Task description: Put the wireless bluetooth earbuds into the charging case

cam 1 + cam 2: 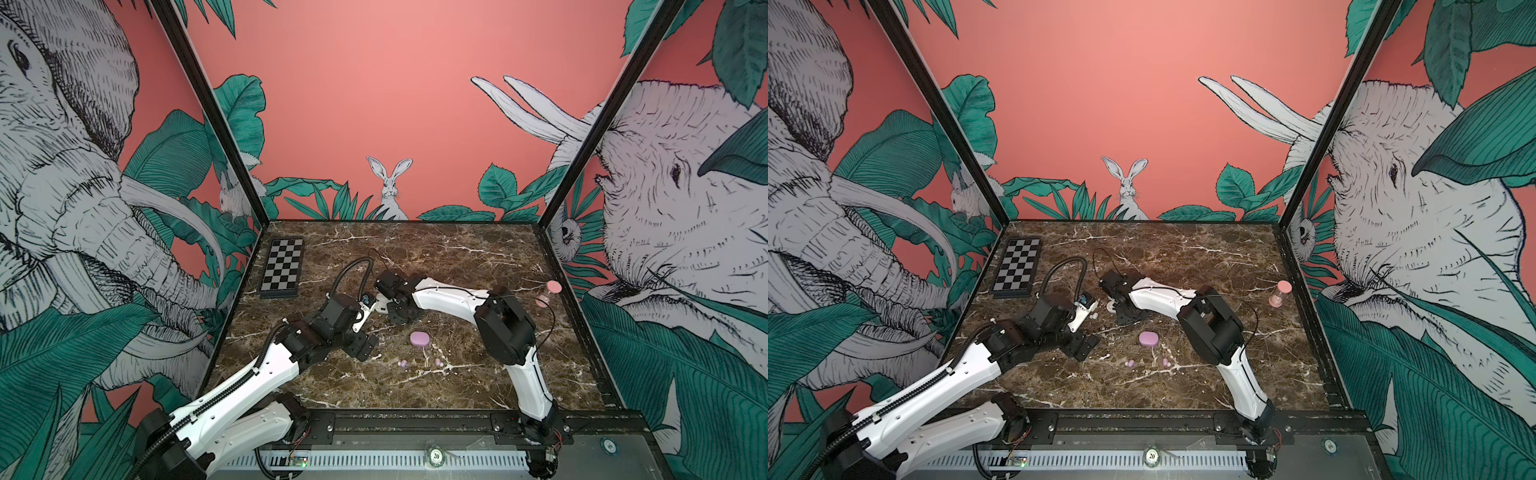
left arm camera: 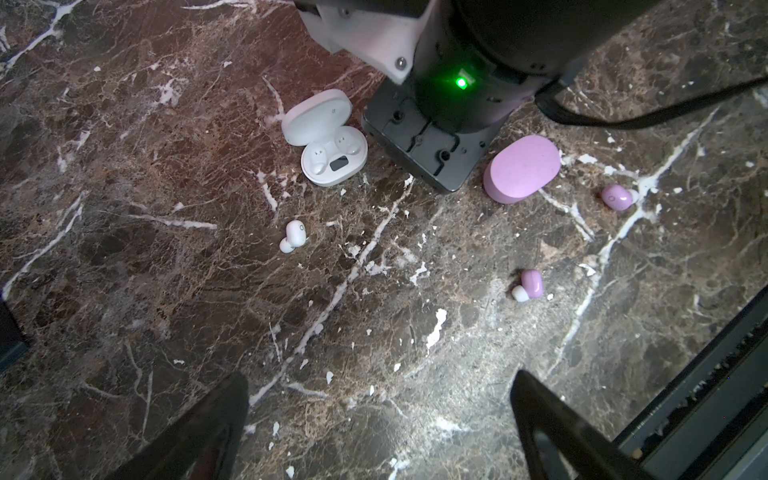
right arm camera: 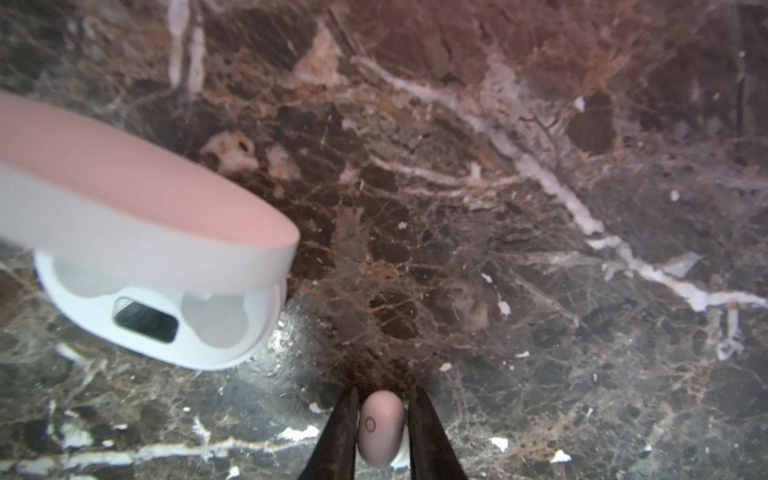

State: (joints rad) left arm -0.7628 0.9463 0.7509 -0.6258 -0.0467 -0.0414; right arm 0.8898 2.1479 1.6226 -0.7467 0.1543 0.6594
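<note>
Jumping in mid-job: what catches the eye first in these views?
The right gripper pinches a pale earbud near the open white case, whose two sockets are empty. Nearer the front, the lilac case lies shut with two lilac earbuds loose on the marble, and a white earbud lies by itself.

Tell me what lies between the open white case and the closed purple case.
The right hand, shut on a white earbud, stands there; the left wrist view shows it.

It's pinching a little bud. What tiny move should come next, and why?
Probably carry the right gripper over to the open white case: its jaws pinch a pale earbud, and a socket there looks empty.
</note>
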